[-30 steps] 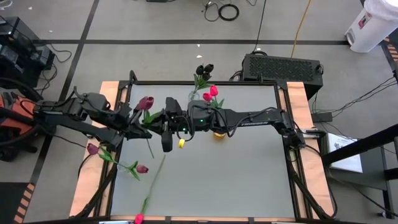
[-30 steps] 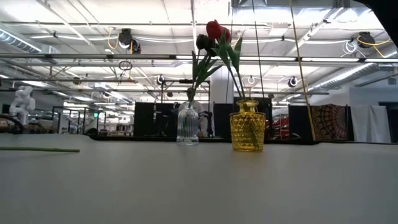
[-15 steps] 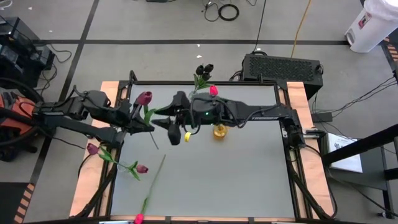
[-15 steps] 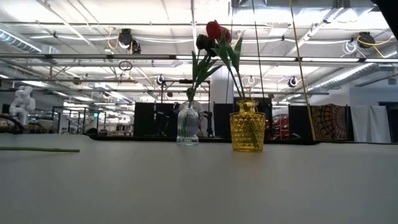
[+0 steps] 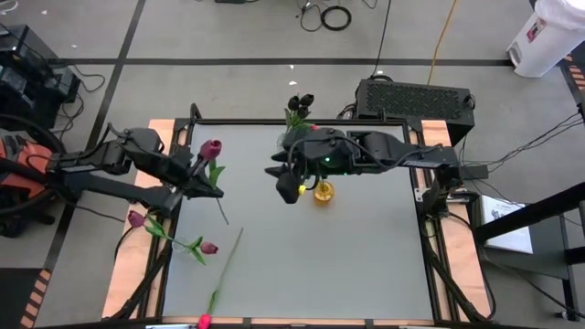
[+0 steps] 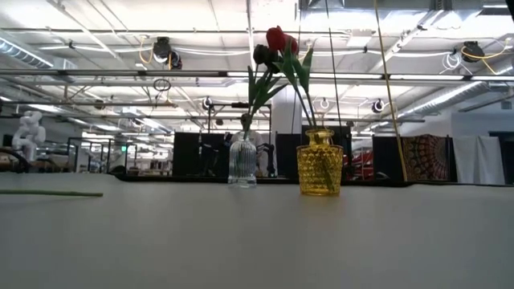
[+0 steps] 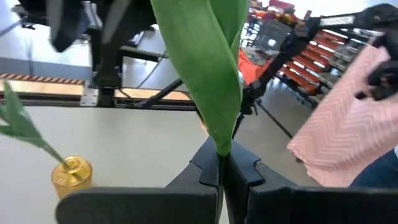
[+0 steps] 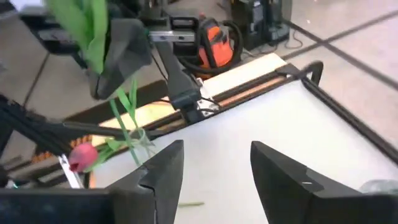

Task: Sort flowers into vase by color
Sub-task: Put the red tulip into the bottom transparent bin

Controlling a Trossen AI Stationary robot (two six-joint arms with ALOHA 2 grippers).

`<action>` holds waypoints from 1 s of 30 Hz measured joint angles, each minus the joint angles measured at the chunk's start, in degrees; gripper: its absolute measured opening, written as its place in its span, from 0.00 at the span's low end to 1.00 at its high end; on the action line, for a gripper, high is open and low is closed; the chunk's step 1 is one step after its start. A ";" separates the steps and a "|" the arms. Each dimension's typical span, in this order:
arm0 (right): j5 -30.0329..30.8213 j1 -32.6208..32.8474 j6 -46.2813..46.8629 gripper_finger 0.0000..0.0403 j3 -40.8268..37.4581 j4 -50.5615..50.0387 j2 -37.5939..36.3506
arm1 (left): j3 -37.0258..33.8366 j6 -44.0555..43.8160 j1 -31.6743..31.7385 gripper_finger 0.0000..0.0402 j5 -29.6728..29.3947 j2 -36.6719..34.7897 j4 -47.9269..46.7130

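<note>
Maroon tulip point(image 5: 211, 148), green stem; ribbed clear vase point(image 6: 242, 161), amber vase point(image 6: 319, 163).

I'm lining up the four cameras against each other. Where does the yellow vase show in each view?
High view: the yellow vase stands near the table's middle, just below the right gripper.
Low view: right of centre, beside the clear vase.
Left wrist view: low at the left, on the tabletop.
Right wrist view: not in it.
Shared landmark: the yellow vase itself, standing right of the clear vase.
</note>
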 joint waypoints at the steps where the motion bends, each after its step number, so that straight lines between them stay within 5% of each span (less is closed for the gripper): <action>1: 0.19 0.00 1.28 0.44 0.02 -0.31 -0.06 | 0.00 0.52 0.35 0.01 1.16 0.00 0.01; 11: -0.21 0.59 10.50 0.44 -0.04 -4.94 1.68 | 0.00 3.42 3.36 0.01 16.26 0.00 0.09; 16: -0.19 0.77 15.98 0.44 -0.02 -4.45 2.07 | 0.00 4.00 3.39 0.01 19.15 0.00 0.09; 24: -1.56 2.83 24.38 0.44 -0.02 -3.30 2.52 | 0.00 8.67 3.47 0.01 8.83 0.00 -0.87; 30: -0.77 5.67 26.80 0.44 -0.02 -3.00 2.45 | 0.00 13.89 5.74 0.01 5.72 -1.80 -10.72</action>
